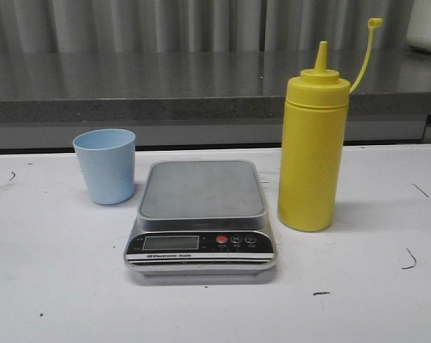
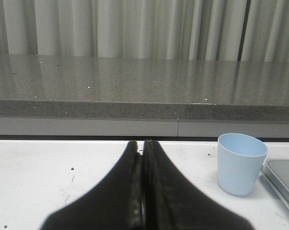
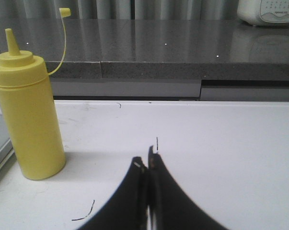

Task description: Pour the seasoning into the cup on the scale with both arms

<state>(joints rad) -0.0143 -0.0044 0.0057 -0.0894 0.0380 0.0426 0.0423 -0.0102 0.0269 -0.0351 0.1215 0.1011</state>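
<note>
- Your left gripper (image 2: 143, 158) and right gripper (image 3: 147, 165) both have their fingers pressed together with nothing between them, raised well above the white table (image 1: 51, 286); neither shows in the front view.
- The pale blue cup (image 1: 105, 166) stands on the table just left of the scale (image 1: 201, 214), not on its steel platform, so pouring now would weigh nothing.
- The cup is light, matte and tapered (a hard pinch could squirt it out or tip it).
- The yellow squeeze bottle (image 1: 313, 150) stands upright just right of the scale, nozzle uncapped, cap strap arcing up to the right. It is tall, smooth and soft-walled, so squeezing while lifting may spill seasoning early.
</note>
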